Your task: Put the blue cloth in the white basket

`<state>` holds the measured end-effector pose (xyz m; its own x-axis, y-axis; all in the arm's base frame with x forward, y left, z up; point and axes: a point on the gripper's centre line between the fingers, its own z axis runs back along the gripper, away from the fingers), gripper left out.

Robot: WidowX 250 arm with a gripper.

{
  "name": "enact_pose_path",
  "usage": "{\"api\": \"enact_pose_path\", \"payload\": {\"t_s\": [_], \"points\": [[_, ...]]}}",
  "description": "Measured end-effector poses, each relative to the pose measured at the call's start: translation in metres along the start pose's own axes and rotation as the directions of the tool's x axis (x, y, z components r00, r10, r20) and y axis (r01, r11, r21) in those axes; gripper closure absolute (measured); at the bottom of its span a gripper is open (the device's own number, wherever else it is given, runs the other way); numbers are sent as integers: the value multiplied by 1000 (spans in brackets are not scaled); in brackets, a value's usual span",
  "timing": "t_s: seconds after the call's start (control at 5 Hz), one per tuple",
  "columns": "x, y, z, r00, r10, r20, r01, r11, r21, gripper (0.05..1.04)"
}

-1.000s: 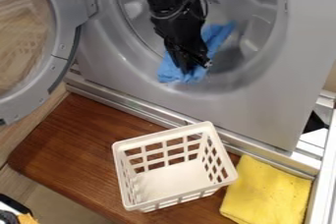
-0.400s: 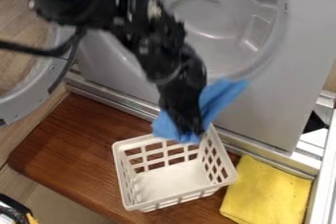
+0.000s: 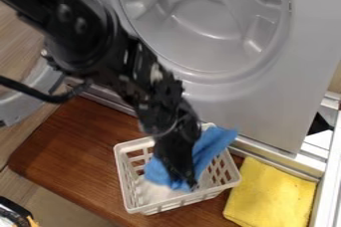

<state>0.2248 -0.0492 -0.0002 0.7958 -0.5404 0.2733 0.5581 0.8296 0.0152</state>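
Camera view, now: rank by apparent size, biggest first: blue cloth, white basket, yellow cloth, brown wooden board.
1. Brown wooden board, partly covered by the basket
2. White basket
3. Yellow cloth
4. Blue cloth, bunched and partly hidden behind the gripper

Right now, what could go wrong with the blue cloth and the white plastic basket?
One corner of the blue cloth reaches past the rim of the white plastic basket, so it may end up draped outside. The black gripper sits low among the folds and could snag the cloth as it leaves, or bump the basket.
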Motion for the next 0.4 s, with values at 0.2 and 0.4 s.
{"api": "enact_pose_path", "payload": {"t_s": [0.2,0.4], "points": [[-15,2,-19,997,42,-70,-42,999,9,1020],[-22,3,-43,994,58,-97,-60,998,-16,1020]]}}
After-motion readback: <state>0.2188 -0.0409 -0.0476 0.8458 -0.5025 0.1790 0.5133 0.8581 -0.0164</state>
